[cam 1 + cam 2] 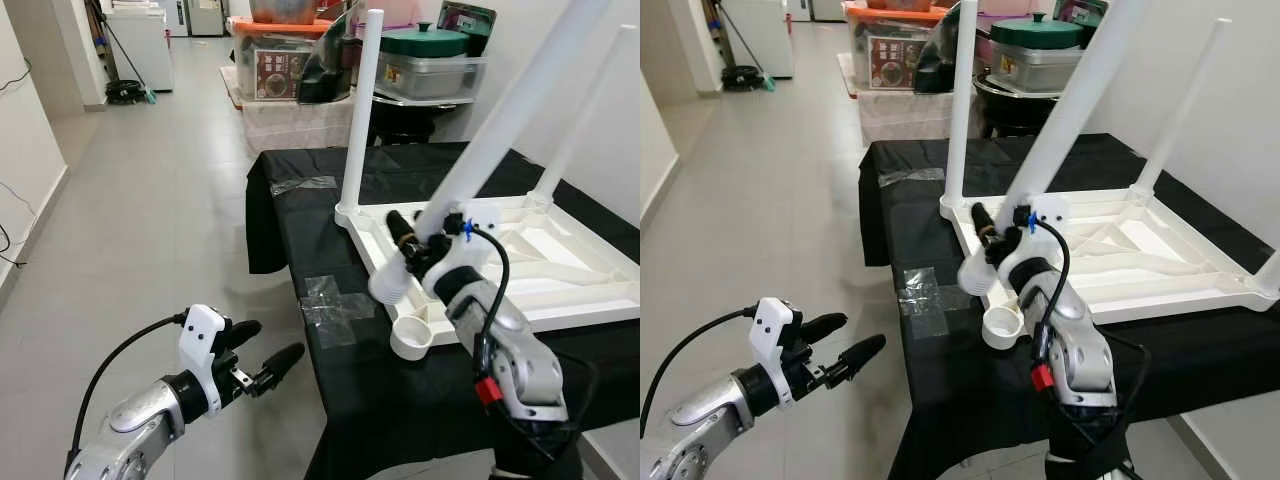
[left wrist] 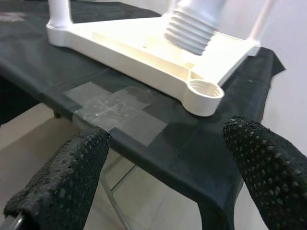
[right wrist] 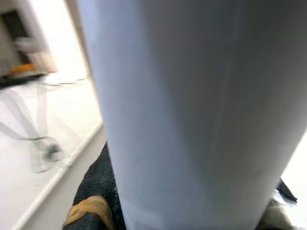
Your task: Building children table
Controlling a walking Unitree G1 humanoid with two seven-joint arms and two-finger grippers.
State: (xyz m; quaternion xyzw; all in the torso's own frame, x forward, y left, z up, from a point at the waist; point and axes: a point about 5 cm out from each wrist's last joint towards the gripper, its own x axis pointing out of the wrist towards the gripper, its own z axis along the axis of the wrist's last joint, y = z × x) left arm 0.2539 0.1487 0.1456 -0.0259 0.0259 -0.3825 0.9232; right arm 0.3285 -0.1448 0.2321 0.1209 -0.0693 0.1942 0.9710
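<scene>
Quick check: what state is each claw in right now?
Left claw: open, empty, beside the black-draped table.
Right claw: shut on the white threaded plastic table leg.

Two silver arms w/ black joints & white wrist housings, each w/ looping black cable; left claw (image 1: 258,358) & right claw (image 1: 408,243) w/ long black fingers (image 2: 62,177), dimpled-textured; red tag (image 1: 486,390) on right forearm.

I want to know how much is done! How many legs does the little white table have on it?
3 legs stand screwed in: one at the far left corner, one at the far right corner, one at the near right corner. A fourth leg is held tilted by the right end effector above the near left socket.
</scene>
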